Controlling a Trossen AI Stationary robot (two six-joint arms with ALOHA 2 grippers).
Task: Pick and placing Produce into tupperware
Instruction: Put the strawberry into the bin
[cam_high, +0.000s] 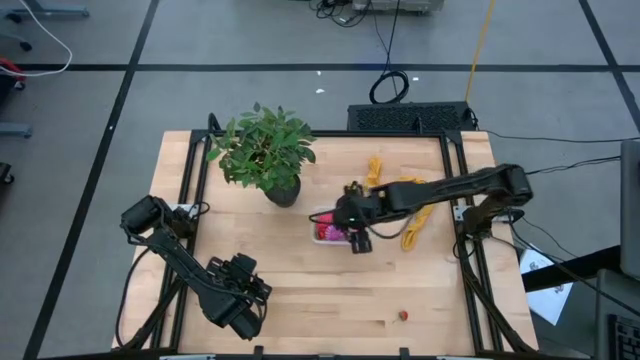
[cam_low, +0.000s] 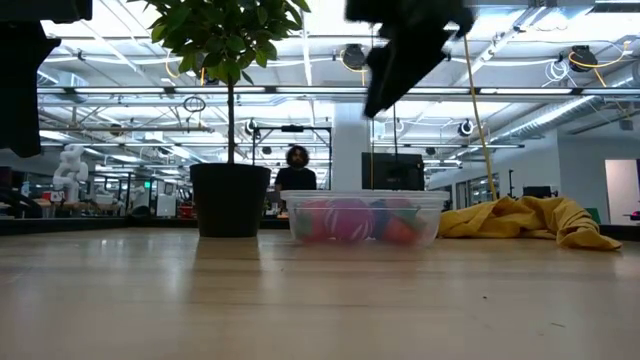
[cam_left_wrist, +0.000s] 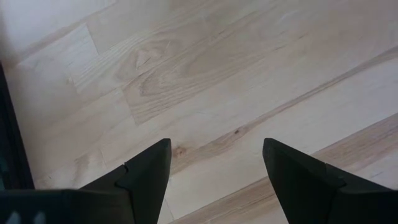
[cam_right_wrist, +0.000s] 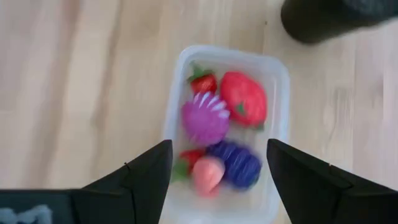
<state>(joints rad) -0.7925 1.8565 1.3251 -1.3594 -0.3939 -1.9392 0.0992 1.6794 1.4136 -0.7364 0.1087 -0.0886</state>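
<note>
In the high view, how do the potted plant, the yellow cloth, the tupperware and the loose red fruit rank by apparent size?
1. Potted plant, largest.
2. Yellow cloth; the right arm covers part, so unsure.
3. Tupperware, partly under the right gripper.
4. Loose red fruit, smallest.

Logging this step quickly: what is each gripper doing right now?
Left gripper: open, empty, over bare table.
Right gripper: open, empty, above the tupperware.

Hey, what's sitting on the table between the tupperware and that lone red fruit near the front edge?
Nothing: in the high view, only bare wood lies between the tupperware and the stray red fruit.
</note>
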